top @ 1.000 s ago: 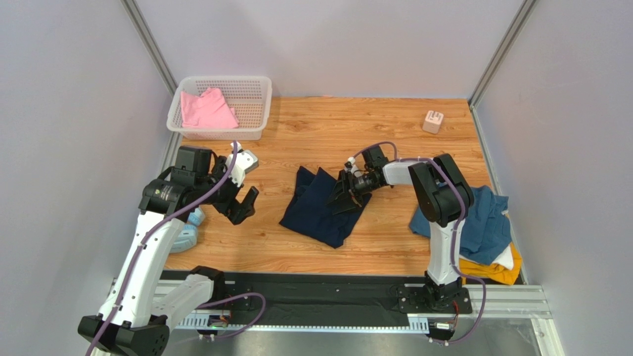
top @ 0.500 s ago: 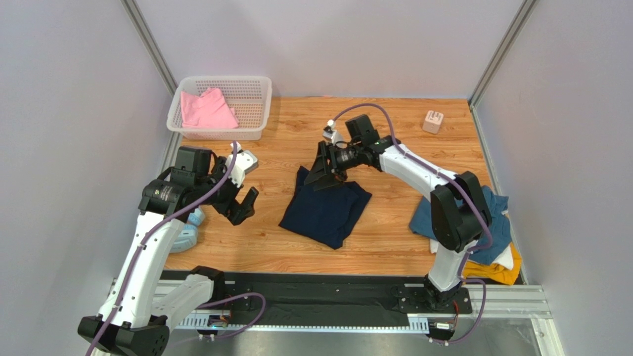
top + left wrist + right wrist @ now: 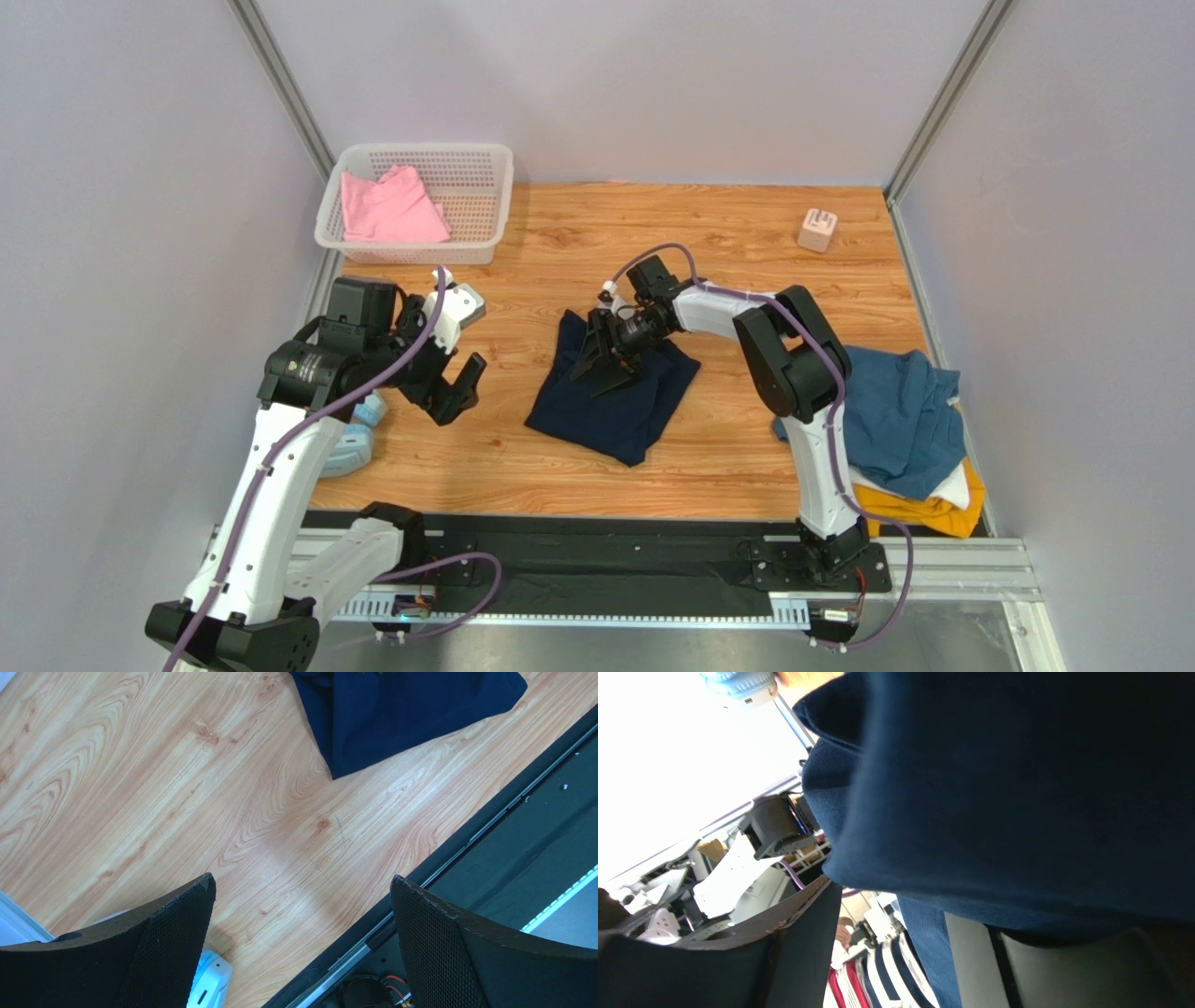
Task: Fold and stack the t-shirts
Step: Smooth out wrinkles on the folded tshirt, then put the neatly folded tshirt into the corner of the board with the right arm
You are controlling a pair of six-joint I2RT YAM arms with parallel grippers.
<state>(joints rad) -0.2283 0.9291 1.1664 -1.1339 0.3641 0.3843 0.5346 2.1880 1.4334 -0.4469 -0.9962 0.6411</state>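
Worktop (image 3: 786, 266): pale wood-grain board, with black strip (image 3: 631, 553) along near edge.
Dark navy cloth t-shirt (image 3: 617, 406): partly folded and rumpled, at middle of worktop, one corner pointing toward near edge.
Right gripper (image 3: 606, 361): down on far half of dark navy cloth t-shirt. Navy cloth fills wrist view, lying right against the fingers. Cloth is only touched, not pinched.
Left gripper (image 3: 302, 896): spread wide, nothing between the fingers. Hovers above bare wood near left edge, well apart from navy shirt.
White plastic mesh basket (image 3: 484, 175): at far left corner of worktop.
Pink cloth t-shirt (image 3: 393, 207): loosely folded inside basket, toward its left side.
Teal blue cloth t-shirt (image 3: 898, 413): crumpled on top of pile at right edge, toward near right corner.
White cloth t-shirt (image 3: 957, 486): only a sliver showing beneath teal one.
Mustard yellow cloth t-shirt (image 3: 926, 511): bottom of same pile, edge showing on near side.
Small pale cube (image 3: 817, 228): at far right corner, well apart from all shirts.
Light blue object (image 3: 351, 445): at left edge just beside left arm, too hidden to identify.
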